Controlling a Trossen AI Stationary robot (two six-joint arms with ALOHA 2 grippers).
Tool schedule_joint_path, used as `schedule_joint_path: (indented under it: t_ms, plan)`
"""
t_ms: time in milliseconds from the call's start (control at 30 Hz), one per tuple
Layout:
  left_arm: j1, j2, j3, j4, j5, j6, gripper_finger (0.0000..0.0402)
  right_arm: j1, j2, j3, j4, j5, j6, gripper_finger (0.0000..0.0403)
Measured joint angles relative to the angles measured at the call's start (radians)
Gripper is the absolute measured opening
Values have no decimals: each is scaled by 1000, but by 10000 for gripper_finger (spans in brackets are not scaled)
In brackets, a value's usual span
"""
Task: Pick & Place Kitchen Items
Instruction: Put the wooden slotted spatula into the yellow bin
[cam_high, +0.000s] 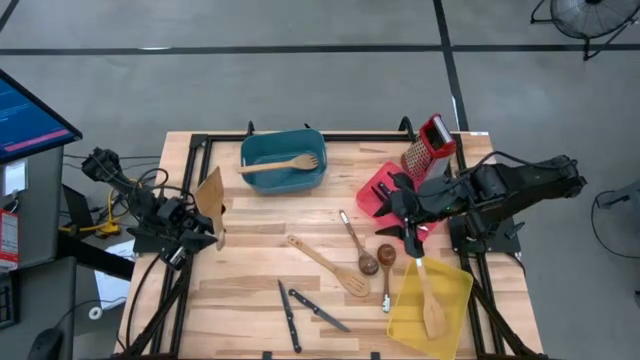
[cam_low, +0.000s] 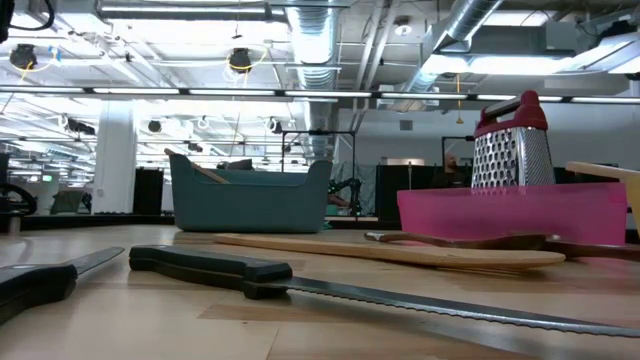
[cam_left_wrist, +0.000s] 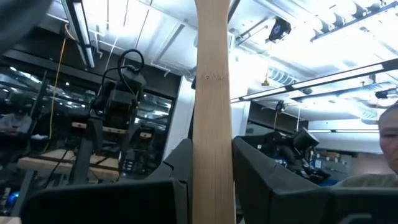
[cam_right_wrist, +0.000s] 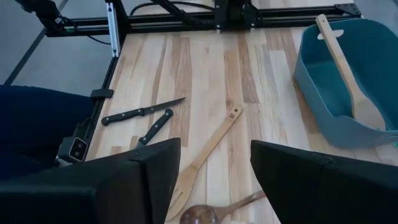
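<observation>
While I read the high view, I log the left gripper near the table's left edge, left of the teal bin, its fingers clamped on a pale wooden spatula. Right gripper: right of the teal bin, between the red bin and the yellow bin, fingers spread and holding nothing. Teal bin holds one wooden slotted turner; yellow bin holds one wooden spatula. A steel grater stands at the red bin's far end. Loose on the table, in front of the teal bin: a long slotted wooden turner, two brown-bowled spoons, two black-handled knives.

Low view: a serrated knife nearest, a second knife at its left, the long turner behind, the teal bin and red bin beyond.

Left wrist view: the spatula's handle stands upright, pinched between both fingers.

Right wrist view: fingers parted over bare table; the turner, both knives and one spoon bowl lie beyond, beside the teal bin.
</observation>
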Motion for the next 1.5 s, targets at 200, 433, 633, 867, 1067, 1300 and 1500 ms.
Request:
schedule_joint_path:
  t_ms: [200,433,633,867,1067,1300,1500]
  plan:
    - [0,6,0,3,-4,38,61,-13,5,-35,65,0,-4,205]
    - [28,15,0,10,-12,139,61,-37,32,-78,281,0,-131,205]
    - [107,55,0,30,13,150,62,-66,104,-98,542,-5,-260,205]
    - [217,166,1,166,172,106,62,-96,247,-97,830,-42,-421,205]
    - [285,255,1,246,290,40,63,-152,338,-85,1018,-163,-441,205]
    - [341,341,1,331,333,13,63,-185,430,13,1048,-284,-433,205]
    - [376,392,29,349,373,0,63,-195,508,107,1042,-341,-433,205]
